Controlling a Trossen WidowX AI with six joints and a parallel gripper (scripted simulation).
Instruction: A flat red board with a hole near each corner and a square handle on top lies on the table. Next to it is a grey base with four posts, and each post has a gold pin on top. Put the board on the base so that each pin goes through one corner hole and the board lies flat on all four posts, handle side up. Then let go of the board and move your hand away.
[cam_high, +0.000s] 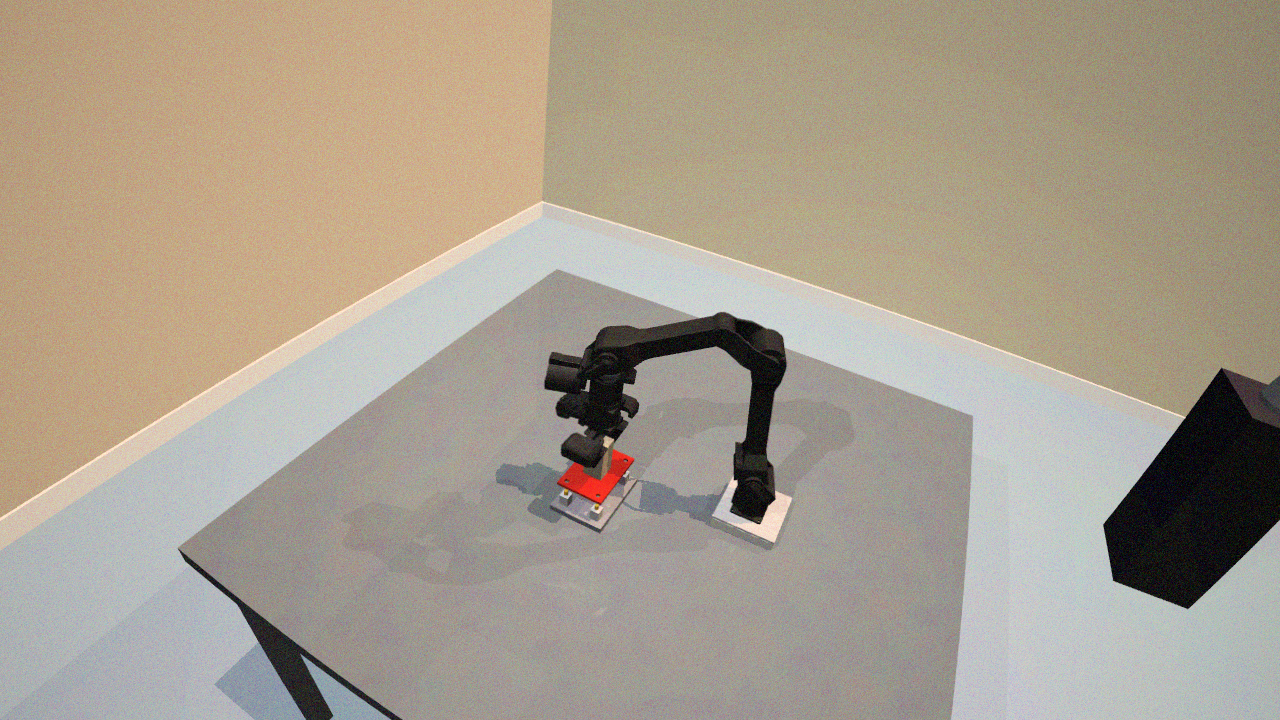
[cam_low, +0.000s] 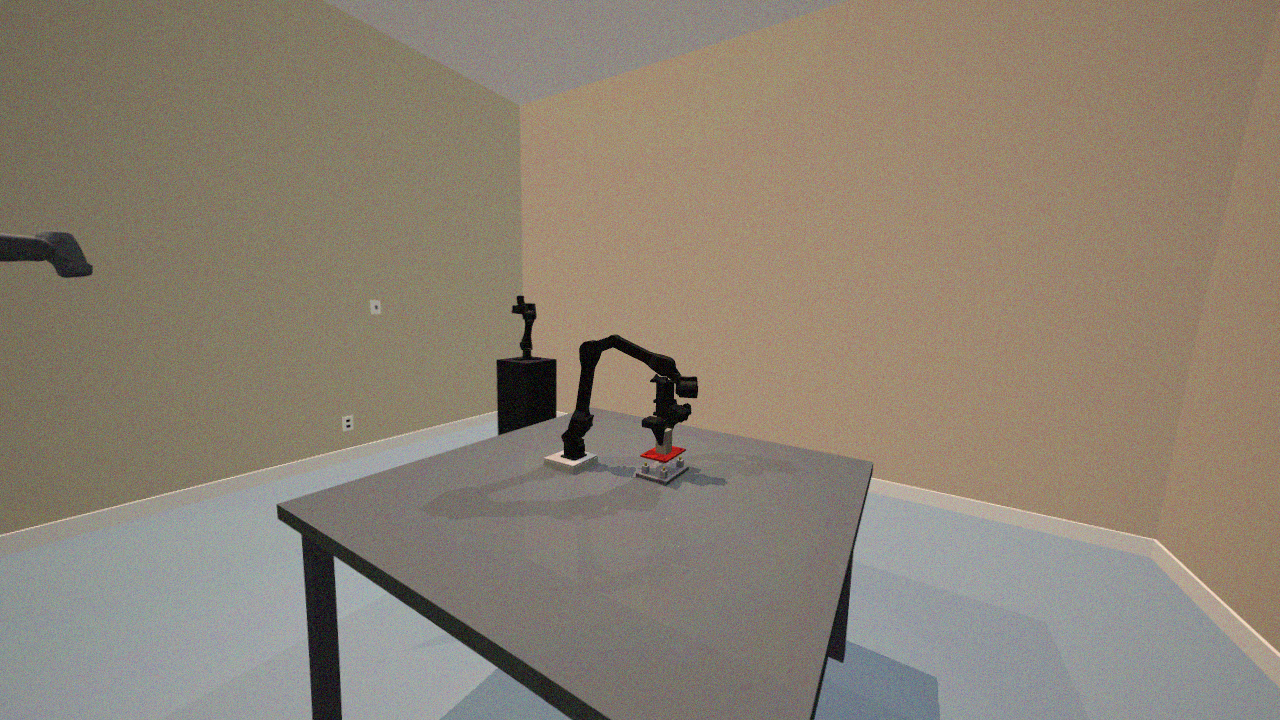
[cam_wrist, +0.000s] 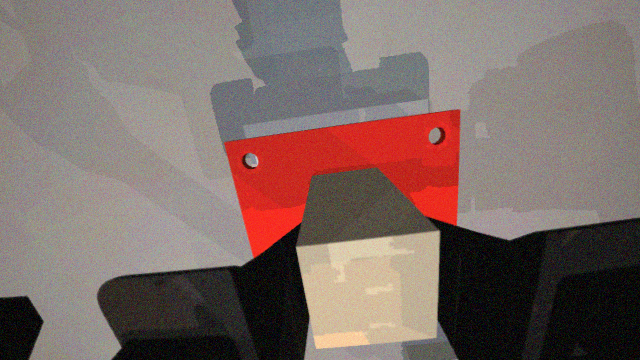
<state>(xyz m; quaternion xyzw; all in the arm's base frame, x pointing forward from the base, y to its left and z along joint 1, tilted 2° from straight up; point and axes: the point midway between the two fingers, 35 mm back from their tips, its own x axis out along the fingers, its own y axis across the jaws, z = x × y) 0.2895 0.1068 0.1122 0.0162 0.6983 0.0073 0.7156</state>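
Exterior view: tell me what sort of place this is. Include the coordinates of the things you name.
Likely a robotics lab or test room: a black robot arm (cam_high: 760, 411) (cam_low: 586, 380) bolted or set on a grey table (cam_high: 429, 501) (cam_low: 626, 555), a second arm (cam_low: 527, 333) on a black pedestal (cam_low: 510, 394), and plain walls.

Looking like a robotics lab or test room here, exact kind impossible to tell. Plain walls meeting at a corner, pale skirting running along a light blue floor. Over to the grey worktop, carrying a black robot arm on a white block. And behind, a second arm up on a black pedestal! Wall sockets too.
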